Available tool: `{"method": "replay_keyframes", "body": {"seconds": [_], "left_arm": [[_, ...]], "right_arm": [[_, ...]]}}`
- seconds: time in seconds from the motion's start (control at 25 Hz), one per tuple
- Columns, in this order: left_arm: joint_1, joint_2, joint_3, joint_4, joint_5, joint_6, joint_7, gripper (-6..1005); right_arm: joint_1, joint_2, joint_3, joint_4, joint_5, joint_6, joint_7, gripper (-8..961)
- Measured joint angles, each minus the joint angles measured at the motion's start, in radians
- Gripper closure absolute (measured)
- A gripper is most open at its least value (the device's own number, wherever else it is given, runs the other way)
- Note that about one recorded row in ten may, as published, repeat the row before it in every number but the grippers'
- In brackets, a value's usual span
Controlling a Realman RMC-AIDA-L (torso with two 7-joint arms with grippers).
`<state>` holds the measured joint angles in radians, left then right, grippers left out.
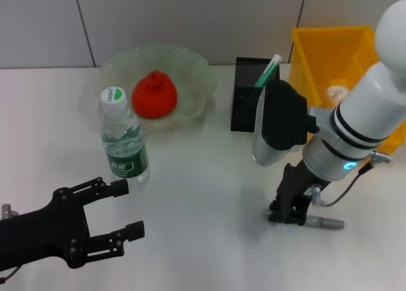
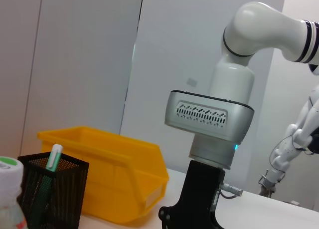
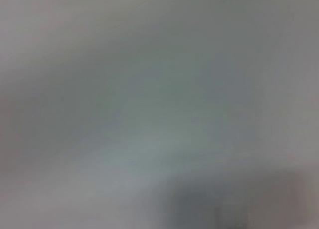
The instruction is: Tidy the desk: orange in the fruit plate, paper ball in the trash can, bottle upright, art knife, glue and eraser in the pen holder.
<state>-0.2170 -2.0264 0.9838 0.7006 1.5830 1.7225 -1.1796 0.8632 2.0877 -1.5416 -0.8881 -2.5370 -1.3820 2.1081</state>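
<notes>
The right gripper (image 1: 287,216) is lowered onto the desk (image 1: 209,189); its jaw state cannot be told. The left gripper (image 1: 124,208) is held released near the upright bottle (image 1: 124,140).

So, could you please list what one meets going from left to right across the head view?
Left gripper → bottle → orange in the fruit plate → pen holder → right gripper → trash can.

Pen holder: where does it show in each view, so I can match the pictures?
Head view: pen holder stands at the back of the table, between the fruit plate and the trash can.
Left wrist view: at the lower edge, before the trash can.
Right wrist view: not visible.
Shared landmark: the trash can.
</notes>
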Motion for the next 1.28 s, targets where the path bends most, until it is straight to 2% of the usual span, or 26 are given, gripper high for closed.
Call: {"method": "replay_keyframes", "body": {"seconds": [0.12, 0.36, 0.4, 0.44, 0.56, 0.6, 0.64, 0.76, 0.88, 0.92, 1.12, 1.16, 1.28], "left_arm": [[0.0, 0.0, -0.006, -0.007, 0.0, 0.0, 0.0, 192], [0.0, 0.002, -0.013, -0.009, 0.0, 0.005, 0.0, 192], [0.0, 0.003, -0.017, -0.01, 0.0, 0.006, 0.003, 192], [0.0, 0.003, -0.017, -0.01, 0.0, 0.006, 0.003, 192], [-0.001, 0.001, -0.019, -0.01, 0.0, 0.007, 0.011, 193], [-0.001, 0.0, -0.019, -0.011, 0.0, 0.007, 0.014, 193], [-0.001, 0.0, -0.019, -0.011, 0.0, 0.007, 0.014, 193], [0.0, -0.001, -0.019, -0.012, 0.0, 0.008, 0.015, 193], [0.0, -0.001, -0.019, -0.012, 0.0, 0.008, 0.013, 193], [0.0, -0.002, -0.019, -0.012, 0.0, 0.009, 0.011, 193], [0.0, -0.002, -0.019, -0.012, 0.0, 0.009, 0.01, 193], [0.0, -0.002, -0.019, -0.012, 0.0, 0.009, 0.01, 193], [0.001, -0.004, -0.019, -0.012, 0.0, 0.009, 0.003, 193]], "right_arm": [[-0.017, -0.002, 0.026, -0.062, 0.0, -0.014, 0.013, 804], [-0.079, -0.006, 0.167, -0.34, 0.001, -0.058, 0.065, 811], [-0.104, -0.005, 0.212, -0.434, 0.023, -0.051, 0.082, 811], [-0.113, -0.004, 0.232, -0.468, 0.038, -0.046, 0.086, 811], [-0.133, -0.005, 0.27, -0.514, 0.085, -0.014, 0.087, 812], [-0.16, -0.005, 0.289, -0.537, 0.13, 0.053, 0.076, 813], [-0.16, -0.005, 0.289, -0.537, 0.13, 0.053, 0.076, 813], [-0.198, -0.007, 0.292, -0.533, 0.201, 0.163, 0.026, 814], [-0.23, -0.006, 0.293, -0.468, 0.309, 0.294, -0.077, 815], [-0.23, -0.006, 0.293, -0.468, 0.309, 0.294, -0.077, 815], [-0.239, -0.007, 0.295, -0.291, 0.525, 0.481, -0.324, 816], [-0.239, -0.007, 0.295, -0.291, 0.525, 0.481, -0.324, 816], [-0.213, -0.009, 0.303, -0.158, 0.681, 0.549, -0.516, 815]]}}
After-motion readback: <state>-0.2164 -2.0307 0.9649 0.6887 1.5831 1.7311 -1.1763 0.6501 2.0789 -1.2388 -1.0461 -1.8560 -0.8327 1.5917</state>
